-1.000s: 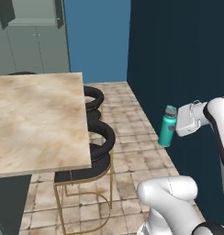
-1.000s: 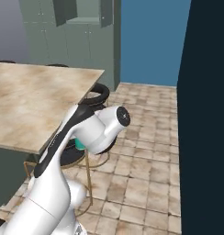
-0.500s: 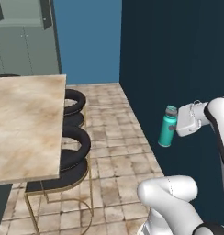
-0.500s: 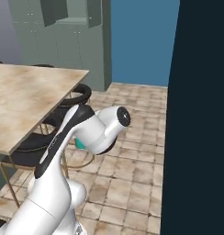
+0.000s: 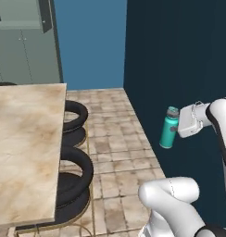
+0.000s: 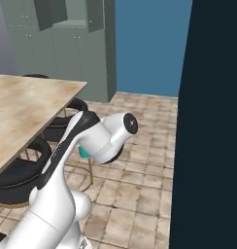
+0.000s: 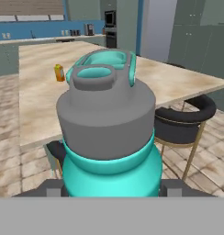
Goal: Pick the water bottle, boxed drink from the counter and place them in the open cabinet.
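My gripper (image 5: 176, 131) is shut on the teal water bottle (image 5: 169, 134), holding it upright in the air over the tiled floor, close to the dark wall. In the hand view the bottle (image 7: 109, 137) with its grey cap stands right between the finger tips. A sliver of its teal body (image 6: 84, 153) peeks out behind my arm in the right base view. The orange boxed drink (image 7: 59, 73) stands far off on the marbled counter (image 7: 36, 96). That counter (image 5: 22, 139) lies to my left. The grey-green cabinet (image 6: 67, 29) with open upper doors stands behind it.
Black round stools (image 5: 74, 115) on brass legs are tucked along the counter's edge (image 6: 57, 104). A dark navy wall (image 5: 179, 55) rises close on my right, with a blue wall (image 6: 149, 44) beyond. Tiled floor (image 5: 115, 139) runs between counter and wall.
The whole picture has shifted: the base has moved, so the counter and stools slid leftward in the left base view. The bottle stays held in the gripper at the same place.
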{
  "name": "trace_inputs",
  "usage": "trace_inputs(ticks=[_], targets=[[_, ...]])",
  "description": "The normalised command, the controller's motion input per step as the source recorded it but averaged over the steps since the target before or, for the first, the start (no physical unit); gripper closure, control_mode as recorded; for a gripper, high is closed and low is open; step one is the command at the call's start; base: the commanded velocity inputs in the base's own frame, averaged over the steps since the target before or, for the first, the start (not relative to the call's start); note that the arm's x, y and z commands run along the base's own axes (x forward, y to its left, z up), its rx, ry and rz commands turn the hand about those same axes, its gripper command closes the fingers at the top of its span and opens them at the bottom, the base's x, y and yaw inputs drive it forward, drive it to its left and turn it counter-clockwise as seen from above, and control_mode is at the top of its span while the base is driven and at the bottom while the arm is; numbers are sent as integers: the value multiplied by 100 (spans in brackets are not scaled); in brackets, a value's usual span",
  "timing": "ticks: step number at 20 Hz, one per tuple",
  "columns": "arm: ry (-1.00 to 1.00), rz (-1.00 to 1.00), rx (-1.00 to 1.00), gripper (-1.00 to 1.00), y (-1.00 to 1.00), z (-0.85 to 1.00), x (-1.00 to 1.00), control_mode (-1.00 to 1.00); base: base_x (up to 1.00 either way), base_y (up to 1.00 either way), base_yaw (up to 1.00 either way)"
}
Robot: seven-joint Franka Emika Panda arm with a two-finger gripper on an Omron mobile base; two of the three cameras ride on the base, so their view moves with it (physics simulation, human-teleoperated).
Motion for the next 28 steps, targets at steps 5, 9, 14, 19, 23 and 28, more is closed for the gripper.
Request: trace_inputs(ticks=[5, 9, 14, 19, 23, 28], targets=[[0, 0, 0, 100, 0, 0, 0, 100, 77, -15, 5], [0, 0, 0, 100, 0, 0, 0, 100, 74, -21, 9], [0, 0, 0, 100, 0, 0, 0, 100, 71, -22, 12], [0, 0, 0, 100, 0, 0, 0, 100, 70, -25, 10], [0, 0, 0, 100, 0, 0, 0, 100, 71, -28, 6], [0, 0, 0, 100, 0, 0, 0, 100, 70, -30, 5]])
